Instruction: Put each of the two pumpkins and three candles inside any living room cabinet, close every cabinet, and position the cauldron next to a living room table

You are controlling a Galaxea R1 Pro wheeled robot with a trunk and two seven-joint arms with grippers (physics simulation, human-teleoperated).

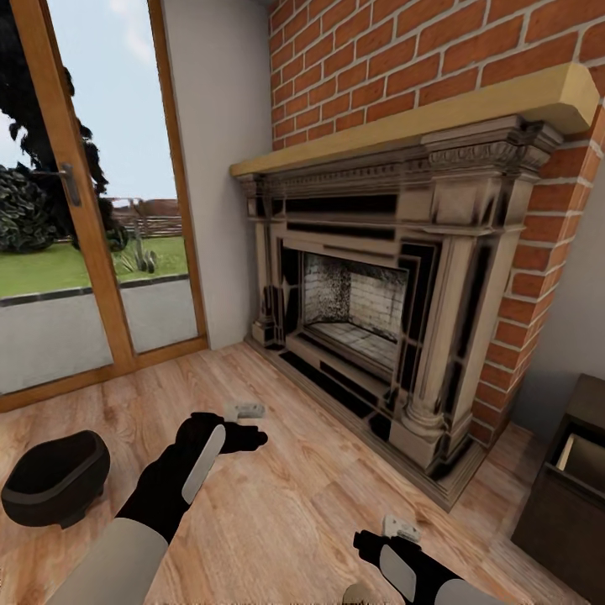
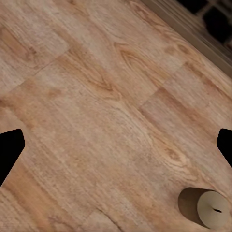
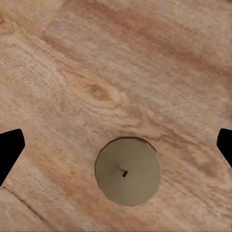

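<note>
Since the right gripper [image 3: 116,145] hangs over a candle [image 3: 128,171] that stands upright on the wood floor [image 3: 72,63], treat that candle as your pick and take it from straight above. In the right wrist view the two dark fingertips [image 3: 10,150] sit wide apart at the frame edges, holding nothing, and the candle lies between them but off the midline. Shift the wrist until the wick sits midway between the tips before you descend. Then drop until the pads bracket the candle's side wall, not its flat top, and close slowly. My read: it's stubby and smooth, so a skewed pinch would likely tip it or squirt it across the floor.

In the head view the candle peeks in at the bottom edge [image 1: 360,595], just beside the right gripper [image 1: 401,529].

The left gripper [image 2: 116,145] is likewise spread wide and empty, over bare floor. One candle [image 2: 205,208] shows near its camera's frame corner; I can't tell whether it's the same one. Keep that arm parked so it doesn't sweep anything.

Relative to the candle: the cabinet [image 1: 565,496] is off to your right, by the brick wall [image 1: 403,67], with a front pulled out and its lighter interior showing, so you've got a ready drop spot. The cauldron [image 1: 52,477] sits on the floor to your left, near the glass door [image 1: 76,210]. The fireplace [image 1: 378,294] is straight ahead, well apart; keep the lift clear of its plinth.
</note>
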